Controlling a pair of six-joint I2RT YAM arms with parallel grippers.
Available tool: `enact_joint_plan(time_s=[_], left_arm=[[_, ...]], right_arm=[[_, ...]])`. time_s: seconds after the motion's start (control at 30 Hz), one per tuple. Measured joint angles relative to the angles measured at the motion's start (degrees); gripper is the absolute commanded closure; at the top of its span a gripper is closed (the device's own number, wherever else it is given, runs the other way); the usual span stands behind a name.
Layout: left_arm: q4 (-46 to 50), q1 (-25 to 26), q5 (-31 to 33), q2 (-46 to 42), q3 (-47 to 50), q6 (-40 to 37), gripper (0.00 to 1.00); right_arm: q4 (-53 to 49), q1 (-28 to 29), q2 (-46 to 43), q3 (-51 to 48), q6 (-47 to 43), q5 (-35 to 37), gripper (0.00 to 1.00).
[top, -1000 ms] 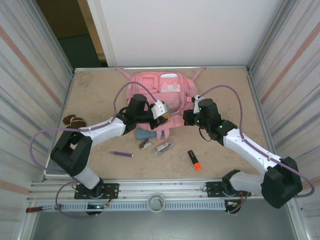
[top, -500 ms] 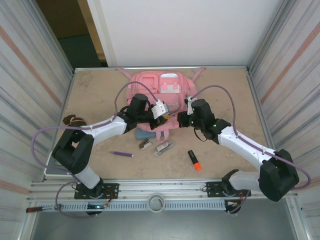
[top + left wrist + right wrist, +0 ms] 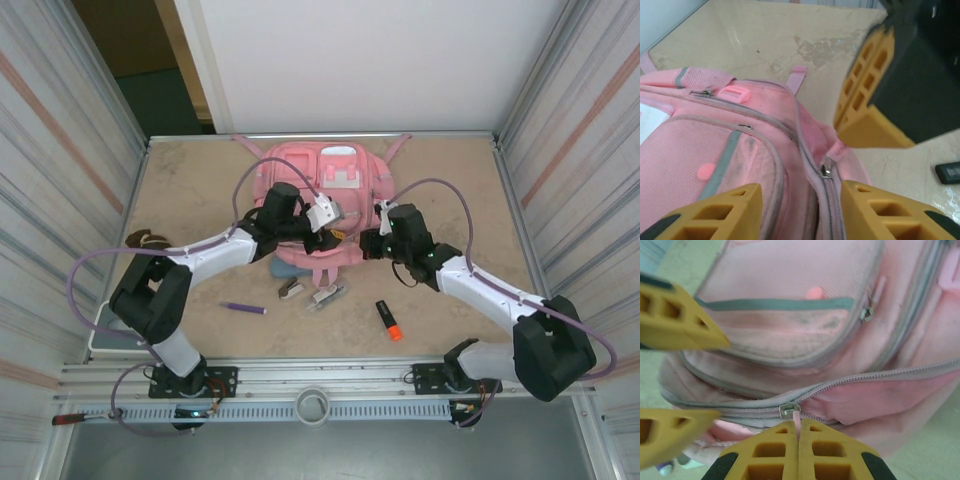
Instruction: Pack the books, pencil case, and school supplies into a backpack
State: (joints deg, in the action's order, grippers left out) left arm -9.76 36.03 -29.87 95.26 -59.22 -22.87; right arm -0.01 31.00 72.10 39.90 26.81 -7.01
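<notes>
On table, R hand pinches backpack zip pull

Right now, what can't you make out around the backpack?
Backpack contents: top view, fabric covers them.
Pencil case: top view, far side hidden by the backpack's near edge.
Dark item: left wrist view, cut by right edge.
Zip pull end: right wrist view, pinched inside the shut right tool.

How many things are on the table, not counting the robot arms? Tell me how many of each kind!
Pink backpack: 1
Blue-grey pencil case: 1
Purple pen: 1
Orange-and-black highlighter: 1
White-and-brown stapler-like piece: 1
Clear clip-like piece: 1
Brown-and-white lump: 1
White-rimmed grey tray: 1
Total: 8
</notes>
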Motion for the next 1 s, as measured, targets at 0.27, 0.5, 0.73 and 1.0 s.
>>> enact_joint_plan(time_s=[0.27, 0.5, 0.73, 1.0], left_arm=[[6.4, 0.6, 10.4, 6.4, -11.1, 1.0, 0.26], [14.7, 4.5, 21.9, 15.2, -19.4, -3.7, 0.17], [19.2, 6.8, 27.6, 18.5, -24.5, -6.9, 0.14], [19.6, 6.8, 28.0, 18.8, -25.2, -7.1, 0.08]], right_arm=[[4.2, -0.4, 0.0, -3.0, 1.2, -0.6, 1.0], [4.7, -0.4, 0.0, -3.1, 1.3, -0.5, 1.0], [5.0, -0.4, 0.0, -3.9, 1.3, -0.5, 1.0], [5.5, -0.5, 0.3, -4.0, 1.2, -0.4, 1.0]])
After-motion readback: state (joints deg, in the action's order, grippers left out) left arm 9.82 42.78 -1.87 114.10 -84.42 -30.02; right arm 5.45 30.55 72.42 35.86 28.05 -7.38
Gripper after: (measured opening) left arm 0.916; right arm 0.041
